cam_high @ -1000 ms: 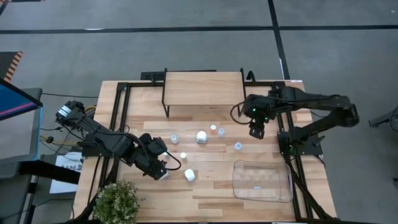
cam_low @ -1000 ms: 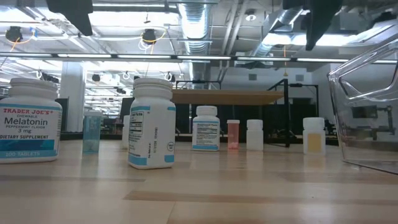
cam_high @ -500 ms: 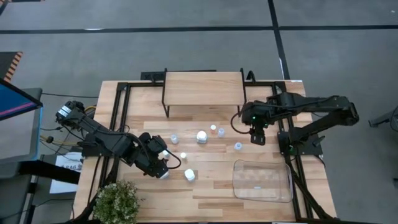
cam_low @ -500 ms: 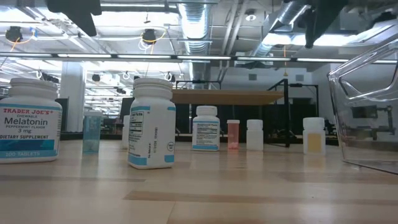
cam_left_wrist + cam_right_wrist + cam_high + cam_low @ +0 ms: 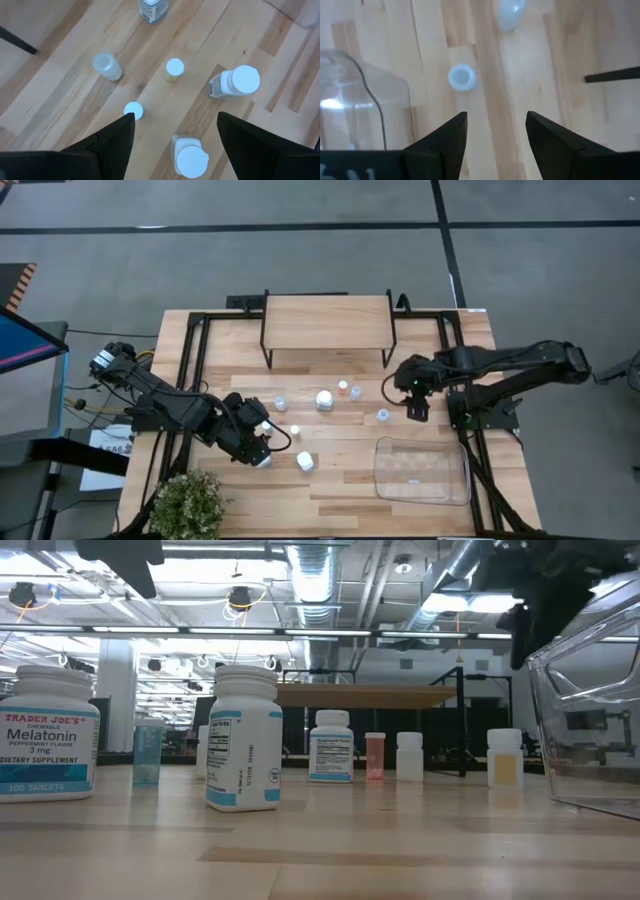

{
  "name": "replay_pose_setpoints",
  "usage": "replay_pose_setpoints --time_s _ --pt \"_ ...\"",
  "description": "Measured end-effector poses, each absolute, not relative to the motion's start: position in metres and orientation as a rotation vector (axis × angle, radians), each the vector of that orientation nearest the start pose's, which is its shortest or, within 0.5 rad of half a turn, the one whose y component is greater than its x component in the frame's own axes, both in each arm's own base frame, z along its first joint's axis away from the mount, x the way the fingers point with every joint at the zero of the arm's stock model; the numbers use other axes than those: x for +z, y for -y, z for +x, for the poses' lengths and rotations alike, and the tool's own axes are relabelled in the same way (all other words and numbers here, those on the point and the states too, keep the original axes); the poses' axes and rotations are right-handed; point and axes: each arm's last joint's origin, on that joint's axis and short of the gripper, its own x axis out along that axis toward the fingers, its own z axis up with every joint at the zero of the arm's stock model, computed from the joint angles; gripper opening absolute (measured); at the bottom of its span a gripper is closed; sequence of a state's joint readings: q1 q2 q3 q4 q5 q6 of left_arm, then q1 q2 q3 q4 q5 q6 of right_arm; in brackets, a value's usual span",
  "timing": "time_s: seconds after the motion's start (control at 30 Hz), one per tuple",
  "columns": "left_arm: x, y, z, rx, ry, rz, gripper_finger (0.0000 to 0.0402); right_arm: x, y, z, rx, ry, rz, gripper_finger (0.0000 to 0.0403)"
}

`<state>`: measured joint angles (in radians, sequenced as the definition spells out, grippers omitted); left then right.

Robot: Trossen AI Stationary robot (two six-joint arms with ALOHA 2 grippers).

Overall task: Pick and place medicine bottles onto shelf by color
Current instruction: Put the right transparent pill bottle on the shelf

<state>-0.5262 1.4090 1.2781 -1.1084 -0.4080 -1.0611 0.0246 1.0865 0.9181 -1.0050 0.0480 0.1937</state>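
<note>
Several medicine bottles stand upright on the wooden table in front of the shelf [image 5: 327,320]: white ones [image 5: 323,399] [image 5: 305,462], a clear one [image 5: 280,404], an orange one [image 5: 342,386] and a bluish one [image 5: 383,415]. My left gripper [image 5: 175,125] hangs open above a white bottle [image 5: 190,157] at the table's near left. It is well clear of the bottle, high at the top of the low view [image 5: 120,560]. My right gripper [image 5: 496,120] is open in the air just right of the bluish bottle [image 5: 461,77].
A clear plastic tray [image 5: 422,470] lies at the near right, close to my right gripper. A potted plant [image 5: 188,505] sits at the near left corner. Black frame rails [image 5: 195,370] run along both sides of the table. The shelf's top board [image 5: 365,695] is bare.
My right gripper has come down and moved toward the table's near edge, ending beside the bluish bottle and just beyond the tray's far side. Its jaws have stayed open. No bottle has moved.
</note>
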Motion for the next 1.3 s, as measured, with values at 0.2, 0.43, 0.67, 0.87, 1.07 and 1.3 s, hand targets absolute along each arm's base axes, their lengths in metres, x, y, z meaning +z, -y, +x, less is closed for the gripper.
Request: replay_pose_setpoints --time_s 0.2,0.43,0.67,0.87,1.07,1.3 --pt "0.303 0.120 0.230 0.491 -0.977 -0.398 0.0269 0.243 -0.017 0.203 -0.074 -1.201 0.078 0.0223" --pt "0.303 0.119 0.230 0.489 -0.978 -0.392 0.0269 0.221 -0.030 0.220 -0.032 -1.281 0.027 0.0223" --pt "0.303 0.119 0.230 0.482 -0.981 -0.379 0.0269 0.200 -0.035 0.236 -0.034 -1.339 0.018 0.0231" --pt "0.303 0.119 0.230 0.482 -0.981 -0.379 0.0269 0.193 -0.033 0.240 -0.047 -1.360 0.022 0.0239" --pt "0.303 0.119 0.230 0.482 -0.981 -0.379 0.0269 0.194 -0.032 0.246 -0.050 -1.304 0.037 0.0240" --pt "0.303 0.119 0.230 0.482 -0.981 -0.379 0.0269 0.195 -0.025 0.248 -0.067 -1.283 0.050 0.0240"
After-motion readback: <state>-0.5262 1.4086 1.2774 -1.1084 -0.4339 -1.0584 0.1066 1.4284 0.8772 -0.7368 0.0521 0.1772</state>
